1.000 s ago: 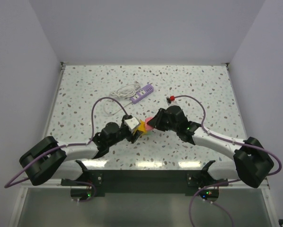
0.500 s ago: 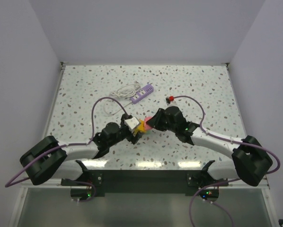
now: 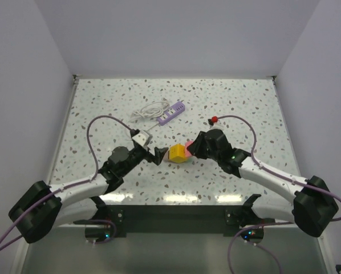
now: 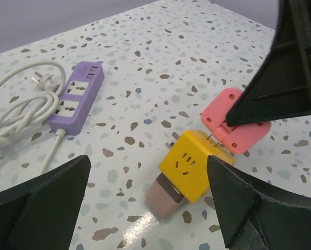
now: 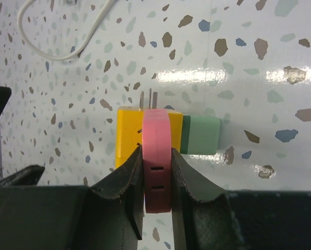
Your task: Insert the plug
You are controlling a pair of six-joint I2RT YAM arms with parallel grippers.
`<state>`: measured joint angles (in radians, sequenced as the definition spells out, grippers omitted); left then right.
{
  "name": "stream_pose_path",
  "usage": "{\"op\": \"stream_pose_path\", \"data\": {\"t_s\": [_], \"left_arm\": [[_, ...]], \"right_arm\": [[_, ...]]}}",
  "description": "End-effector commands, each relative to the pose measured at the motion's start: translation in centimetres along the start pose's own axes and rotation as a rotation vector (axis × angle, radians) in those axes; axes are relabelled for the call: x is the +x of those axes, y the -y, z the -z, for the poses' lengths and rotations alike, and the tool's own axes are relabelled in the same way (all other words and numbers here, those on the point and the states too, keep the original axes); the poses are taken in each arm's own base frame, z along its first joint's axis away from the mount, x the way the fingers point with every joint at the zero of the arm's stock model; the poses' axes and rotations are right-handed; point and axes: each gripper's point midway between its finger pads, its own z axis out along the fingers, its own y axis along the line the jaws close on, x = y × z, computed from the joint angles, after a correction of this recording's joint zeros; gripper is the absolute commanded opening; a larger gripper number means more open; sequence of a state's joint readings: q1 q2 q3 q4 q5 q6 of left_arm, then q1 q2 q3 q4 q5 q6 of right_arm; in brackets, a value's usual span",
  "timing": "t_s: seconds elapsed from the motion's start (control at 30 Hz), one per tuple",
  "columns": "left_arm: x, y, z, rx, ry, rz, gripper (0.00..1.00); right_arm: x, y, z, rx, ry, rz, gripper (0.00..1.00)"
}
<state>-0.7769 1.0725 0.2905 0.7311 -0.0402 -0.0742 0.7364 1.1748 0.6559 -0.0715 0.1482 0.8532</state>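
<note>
Two risks stand out to us. Our right gripper (image 5: 155, 153) is clenched on the pink plug (image 4: 218, 112), which holds up the yellow adapter cube (image 4: 194, 164) in the air, with a pin (image 4: 216, 138) showing in the gap, so we judge it not fully seated. Our left gripper (image 4: 147, 166) hangs released just beside the cube, bracing nothing. A push could swing the cube away, and a skewed push could bend that pin.

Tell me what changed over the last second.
The left gripper opened, let go of the yellow socket cube and drew back to its left; the cube now hangs in the air from the pink plug. Unchanged: the right gripper stays shut on the pink plug at the cube; the purple power strip and white cable have not moved.
</note>
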Motion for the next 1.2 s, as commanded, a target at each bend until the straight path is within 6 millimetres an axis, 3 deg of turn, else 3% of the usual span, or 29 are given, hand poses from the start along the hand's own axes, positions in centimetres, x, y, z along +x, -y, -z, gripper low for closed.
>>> {"op": "stream_pose_path", "data": {"t_s": [0.0, 0.27, 0.37, 0.57, 0.87, 1.17], "left_arm": [[0.8, -1.5, -0.4, -0.031, -0.018, 0.161, 1.0], [0.3, 1.7, -1.0, 0.138, -0.061, 0.385, 1.0], [0.9, 2.6, -1.4, 0.175, -0.107, 0.463, 1.0], [3.7, 2.7, -2.7, 0.146, -0.229, 0.534, 1.0], [5.7, 3.2, -3.6, 0.162, -0.302, 0.564, 1.0], [5.8, 4.0, -4.0, 0.204, -0.294, 0.603, 1.0]], "right_arm": [[-0.9, 1.0, 0.6, 0.045, 0.037, 0.034, 0.0], [-0.3, 1.3, -0.1, 0.044, 0.023, 0.03, 0.0], [-0.2, 1.3, -0.4, 0.043, 0.016, 0.037, 0.0], [-0.1, 1.3, -0.5, 0.042, 0.015, 0.047, 0.0], [0.1, 1.8, -1.2, 0.063, 0.009, 0.071, 0.0], [0.5, 2.0, -2.3, 0.073, -0.006, 0.092, 0.0]]}}
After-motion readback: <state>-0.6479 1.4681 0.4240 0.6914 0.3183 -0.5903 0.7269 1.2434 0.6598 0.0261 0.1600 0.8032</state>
